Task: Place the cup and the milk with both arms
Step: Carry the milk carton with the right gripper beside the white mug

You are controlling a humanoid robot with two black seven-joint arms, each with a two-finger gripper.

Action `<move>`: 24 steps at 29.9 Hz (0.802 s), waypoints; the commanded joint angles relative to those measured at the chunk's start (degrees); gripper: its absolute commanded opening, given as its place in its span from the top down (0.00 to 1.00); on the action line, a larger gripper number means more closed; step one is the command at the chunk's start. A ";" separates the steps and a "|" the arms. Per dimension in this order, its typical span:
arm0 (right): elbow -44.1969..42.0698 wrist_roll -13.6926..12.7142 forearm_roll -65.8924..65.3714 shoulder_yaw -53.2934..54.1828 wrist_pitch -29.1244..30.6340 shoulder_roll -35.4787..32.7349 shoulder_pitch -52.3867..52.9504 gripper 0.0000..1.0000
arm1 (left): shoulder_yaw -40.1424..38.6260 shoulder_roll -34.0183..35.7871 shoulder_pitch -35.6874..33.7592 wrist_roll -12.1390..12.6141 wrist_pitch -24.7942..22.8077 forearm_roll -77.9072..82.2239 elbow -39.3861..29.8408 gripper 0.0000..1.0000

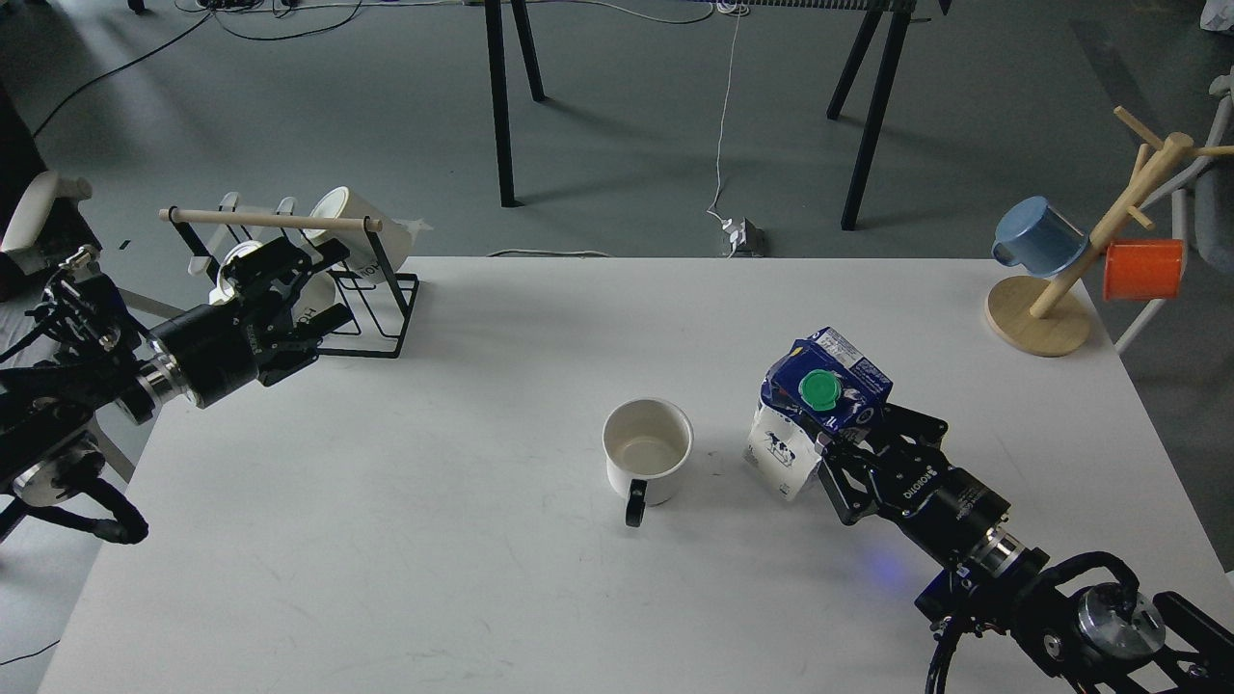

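Note:
The cup [647, 453], a cream-white mug with a black loop handle pointing toward me, stands upright at the middle of the white table [482, 578]. The milk [813, 405], a blue and white carton with a green cap, is tilted and held just right of the cup. My right gripper [837, 445] is shut on the milk from its near right side. My left gripper [310, 289] is at the table's far left, in front of the black wire rack; its fingers stand apart and hold nothing.
A black wire rack [371, 289] with a wooden bar and several cream mugs stands at the far left corner. A wooden mug tree [1046, 308] with a blue cup [1039, 236] and an orange cup [1143, 270] stands at the far right.

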 commanded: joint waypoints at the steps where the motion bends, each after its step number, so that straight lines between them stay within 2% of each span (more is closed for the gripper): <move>1: -2.48 0.00 -0.07 -1.88 0.00 1.67 2.46 0.67 | 0.00 -0.05 0.03 0.00 0.00 0.00 0.00 0.06; 12: -4.15 0.00 -3.76 -2.59 0.00 4.66 3.43 0.66 | 0.00 -0.05 0.12 0.00 0.00 0.00 0.26 0.06; 24: -4.51 0.00 -4.20 -3.38 0.00 5.10 3.26 0.50 | -0.09 -0.14 0.38 0.00 0.00 1.14 0.35 0.06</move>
